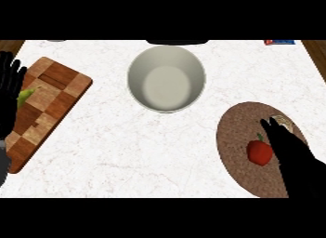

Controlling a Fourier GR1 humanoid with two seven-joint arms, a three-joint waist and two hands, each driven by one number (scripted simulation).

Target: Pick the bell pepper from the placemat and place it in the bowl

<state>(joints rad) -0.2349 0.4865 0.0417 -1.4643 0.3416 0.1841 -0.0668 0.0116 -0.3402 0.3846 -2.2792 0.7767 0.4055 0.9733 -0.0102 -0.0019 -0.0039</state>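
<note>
A small red bell pepper (pixel 259 151) with a green stem lies on the round brown placemat (pixel 239 135) at the right of the counter. My right hand (pixel 289 144) hovers over the mat just right of the pepper, fingers straight and pointing away, open and holding nothing. The pale grey bowl (pixel 166 79) stands at the back middle of the counter, with nothing inside. At the left edge my left hand (pixel 4 93) rests open, fingers up, over the cutting board.
A checkered wooden cutting board (pixel 45 109) lies at the left, with a green item (pixel 27 95) partly hidden by my left hand. White marble counter (pixel 138 153) stretches between the bowl and the mat. A blue and red object (pixel 280 42) shows at the far right edge.
</note>
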